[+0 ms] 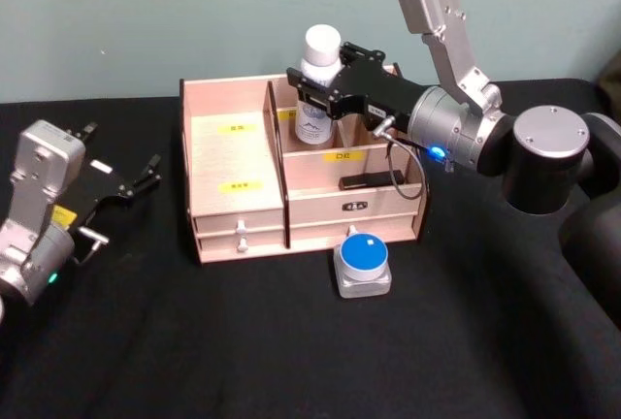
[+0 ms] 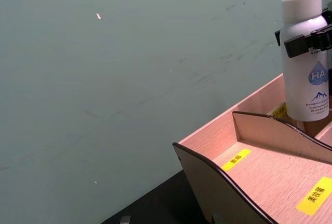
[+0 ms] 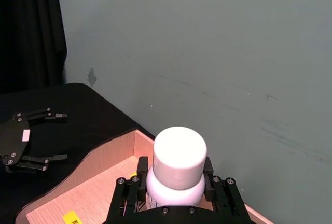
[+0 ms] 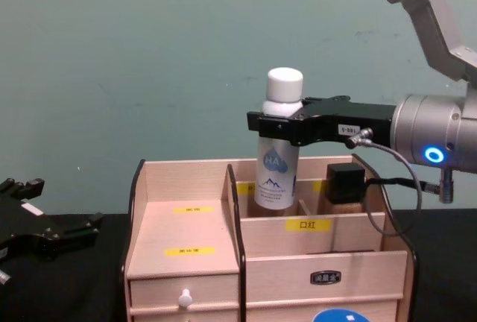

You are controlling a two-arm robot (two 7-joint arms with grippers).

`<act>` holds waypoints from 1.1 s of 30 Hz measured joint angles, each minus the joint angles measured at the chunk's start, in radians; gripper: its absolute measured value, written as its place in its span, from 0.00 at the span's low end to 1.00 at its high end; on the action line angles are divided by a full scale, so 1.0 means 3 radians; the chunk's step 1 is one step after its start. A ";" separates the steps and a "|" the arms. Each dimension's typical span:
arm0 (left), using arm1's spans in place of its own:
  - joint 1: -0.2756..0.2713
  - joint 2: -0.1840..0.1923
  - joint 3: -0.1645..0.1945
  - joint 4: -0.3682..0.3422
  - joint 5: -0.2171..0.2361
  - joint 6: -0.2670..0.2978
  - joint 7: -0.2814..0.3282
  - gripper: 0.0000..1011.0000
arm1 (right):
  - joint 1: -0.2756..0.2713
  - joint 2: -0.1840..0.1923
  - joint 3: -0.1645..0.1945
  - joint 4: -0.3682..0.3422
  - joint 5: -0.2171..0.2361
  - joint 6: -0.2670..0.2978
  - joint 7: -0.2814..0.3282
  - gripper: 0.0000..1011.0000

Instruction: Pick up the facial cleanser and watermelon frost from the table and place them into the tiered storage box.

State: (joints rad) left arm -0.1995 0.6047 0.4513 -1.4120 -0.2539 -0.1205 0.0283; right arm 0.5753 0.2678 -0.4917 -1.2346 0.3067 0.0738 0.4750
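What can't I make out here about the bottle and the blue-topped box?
- Chest view: the base of the bottle shows above the front divider of the tiered storage box, but its height off the compartment floor is unclear.
- Chest view: the blue-topped box is cut off by the bottom edge.
- Head view: the yellow labels are too small to read.

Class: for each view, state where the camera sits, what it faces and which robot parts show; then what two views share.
Head: high, looking down on the tiered storage box; both arms show, left gripper left of it.
Chest: lower, facing the box front; right gripper clamps the facial cleanser bottle.
Left wrist: on that arm, facing the box's left end.
Right wrist: above the bottle's cap; its fingers show.
Shared: all show the bottle.
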 joint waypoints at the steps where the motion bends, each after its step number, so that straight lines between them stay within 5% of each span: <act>1: 0.0000 0.0000 0.0000 0.0000 0.0000 0.0000 0.0000 1.00 | 0.0009 -0.0007 -0.0003 0.0018 -0.0005 -0.0011 0.0003 0.60; 33: 0.0000 0.0000 0.0000 0.0000 0.0000 0.0000 0.0000 1.00 | 0.0125 -0.0128 -0.0032 0.0391 -0.0100 -0.0114 0.0063 0.60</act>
State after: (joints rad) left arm -0.1995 0.6047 0.4514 -1.4120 -0.2539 -0.1205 0.0283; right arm 0.6127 0.2294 -0.5015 -1.1173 0.2766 0.0397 0.4939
